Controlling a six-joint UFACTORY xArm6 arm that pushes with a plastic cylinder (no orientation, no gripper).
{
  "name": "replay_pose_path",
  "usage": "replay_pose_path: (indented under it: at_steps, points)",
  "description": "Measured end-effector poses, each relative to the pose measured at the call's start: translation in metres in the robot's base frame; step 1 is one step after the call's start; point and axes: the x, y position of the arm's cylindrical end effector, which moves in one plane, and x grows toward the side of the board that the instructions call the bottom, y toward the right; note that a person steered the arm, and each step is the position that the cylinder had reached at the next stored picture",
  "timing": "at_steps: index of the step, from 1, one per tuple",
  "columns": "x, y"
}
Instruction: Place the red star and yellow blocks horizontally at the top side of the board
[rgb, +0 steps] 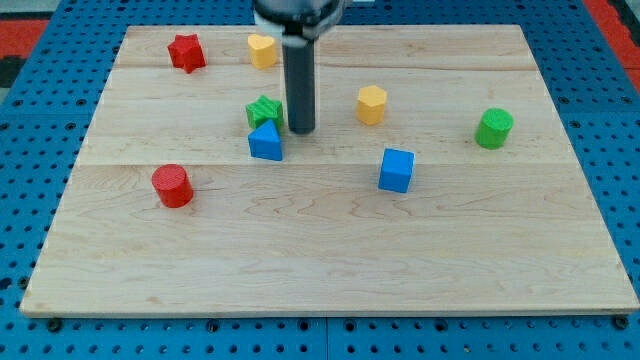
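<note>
- I carry no jaws: nothing on me opens, closes or clamps. I end in a straight dark rod, and my tip (301, 131) rests on the wooden board (330, 260).
- My tip holds nothing. It stands just beside the green star block (263, 110) and the blue triangular block (265, 141), both on the view's left of it; whether it touches either cannot be told.
- Task blocks relative to my tip:
  - red star block (186, 52): toward the view's top and well to the view's left, already near the top edge.
  - yellow block (262, 50), shape unclear: toward the view's top, slightly to the view's left, roughly level with the red star.
  - yellow hexagonal block (371, 104): to the view's right and slightly above, well short of the top row.
- Judgement: the yellow hexagonal block is the one out of line. The coming move calls for getting my tip below it, then pushing toward the view's top.
- Not involved: red cylinder (172, 186), blue cube (396, 169), green cylinder (493, 128).
</note>
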Motion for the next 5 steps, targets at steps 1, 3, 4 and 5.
replay_pose_path:
  at_steps: [1, 3, 4, 5]
  points:
    - [0.0, 0.068]
    - [-0.072, 0.08]
    - [-0.1, 0.039]
    - [-0.057, 0.031]
